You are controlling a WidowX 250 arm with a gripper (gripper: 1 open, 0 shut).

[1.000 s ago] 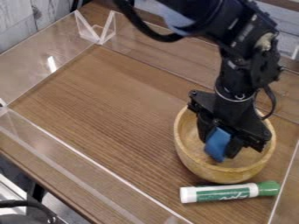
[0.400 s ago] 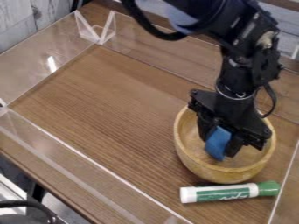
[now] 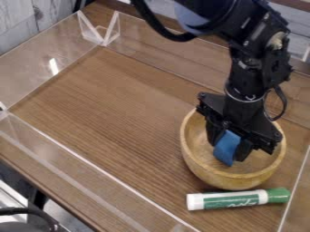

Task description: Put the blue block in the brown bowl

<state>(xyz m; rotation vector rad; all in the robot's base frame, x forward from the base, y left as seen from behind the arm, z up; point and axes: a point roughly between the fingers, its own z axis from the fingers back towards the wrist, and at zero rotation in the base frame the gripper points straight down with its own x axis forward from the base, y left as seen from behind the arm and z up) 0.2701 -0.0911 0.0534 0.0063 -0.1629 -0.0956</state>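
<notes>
Wood-grain table (image 3: 109,100) — clear walls around it (pale room beyond) — gripper (image 3: 231,149) grasping blue block (image 3: 227,149) inside brown bowl (image 3: 198,159).

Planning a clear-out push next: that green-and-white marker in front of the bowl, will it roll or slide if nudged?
The marker looks cylindrical and lies flat on the smooth wooden table, so a sideways nudge would probably roll it. Pushed along its length, it likely slides. It appears rigid and light.

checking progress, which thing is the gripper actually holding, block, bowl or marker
The blue block, clamped in the gripper over the brown bowl; the marker lies untouched.
</notes>
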